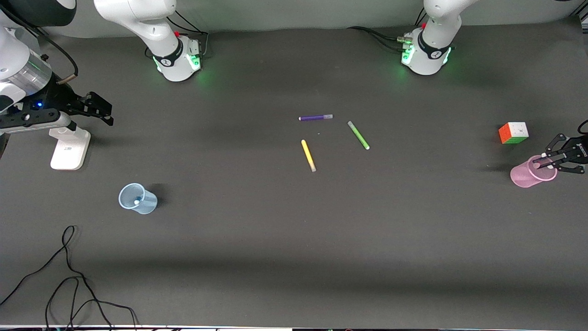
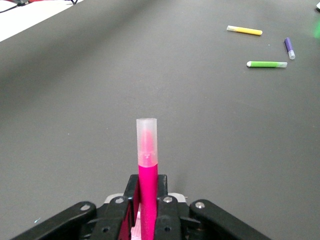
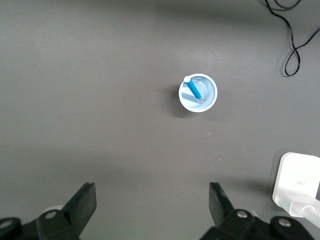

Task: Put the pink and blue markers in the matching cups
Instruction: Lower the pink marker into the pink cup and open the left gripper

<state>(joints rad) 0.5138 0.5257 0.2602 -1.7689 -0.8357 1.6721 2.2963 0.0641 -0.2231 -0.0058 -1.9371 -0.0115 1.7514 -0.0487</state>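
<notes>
My left gripper (image 1: pixel 545 162) is shut on the pink marker (image 2: pixel 147 165) and hangs right over the mouth of the pink cup (image 1: pixel 521 175), at the left arm's end of the table. In the left wrist view the marker's pale capped end sticks out past the fingers (image 2: pixel 167 210). The blue marker (image 1: pixel 137 200) stands in the pale blue cup (image 1: pixel 148 205), toward the right arm's end; both show in the right wrist view, marker (image 3: pixel 193 89) in cup (image 3: pixel 212 101). My right gripper (image 1: pixel 102 109) is open and empty, high over the table near its edge; its jaws (image 3: pixel 152 200) stand wide apart.
A purple pen (image 1: pixel 316 117), a yellow pen (image 1: pixel 308 155) and a green pen (image 1: pixel 358 134) lie mid-table. A colour cube (image 1: pixel 513 133) sits beside the pink cup, farther from the camera. A white stand (image 1: pixel 70 148) is under the right arm. A black cable (image 1: pixel 69 276) lies at the near edge.
</notes>
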